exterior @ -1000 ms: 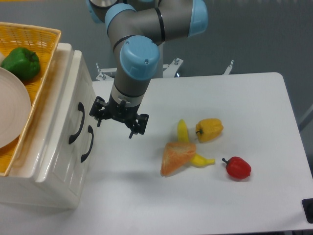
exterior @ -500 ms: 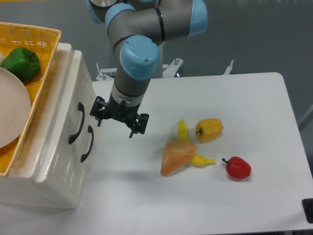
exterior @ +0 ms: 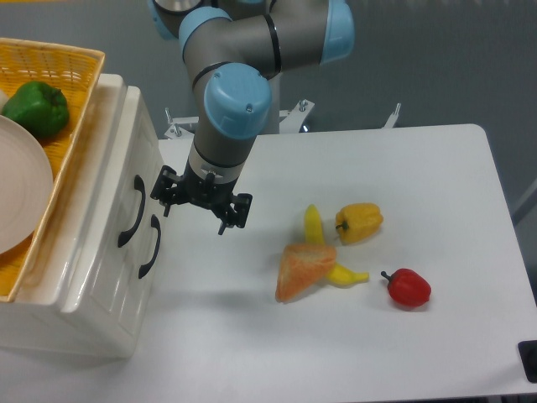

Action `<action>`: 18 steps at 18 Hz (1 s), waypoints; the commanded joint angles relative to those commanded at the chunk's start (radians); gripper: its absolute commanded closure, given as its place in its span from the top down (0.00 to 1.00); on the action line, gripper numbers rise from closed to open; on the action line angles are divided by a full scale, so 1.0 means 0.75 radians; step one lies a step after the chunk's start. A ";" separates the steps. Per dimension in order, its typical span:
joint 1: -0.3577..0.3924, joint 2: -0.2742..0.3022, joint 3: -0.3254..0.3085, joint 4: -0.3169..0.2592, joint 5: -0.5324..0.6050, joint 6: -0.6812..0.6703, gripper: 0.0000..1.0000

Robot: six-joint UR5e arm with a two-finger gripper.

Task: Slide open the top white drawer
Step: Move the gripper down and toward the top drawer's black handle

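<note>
A cabinet (exterior: pixel 92 277) is placed at the left end of the table (exterior: pixel 403 336), with the top drawer (exterior: pixel 113 197) set above the lower drawer (exterior: pixel 134 277) on its front. A basket (exterior: pixel 71 101) is carried on top of the cabinet, and a plate (exterior: pixel 17 185) and a green pepper (exterior: pixel 35 107) are held in it. The gripper (exterior: pixel 201 201) is positioned just right of the drawer fronts. Further right, a banana (exterior: pixel 319 235) is overlapped by an orange wedge (exterior: pixel 302 269), a yellow pepper (exterior: pixel 359 222) is found just beside them, and a red pepper (exterior: pixel 408 287) is set nearer the front.

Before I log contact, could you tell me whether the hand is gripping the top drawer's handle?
No, the hand hangs open beside the top white drawer, short of its handle.
</note>
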 joint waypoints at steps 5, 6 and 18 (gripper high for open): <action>-0.004 -0.008 -0.012 -0.012 -0.025 -0.067 1.00; -0.008 -0.010 -0.016 -0.014 -0.025 -0.076 1.00; -0.037 -0.014 -0.043 -0.020 -0.098 -0.151 1.00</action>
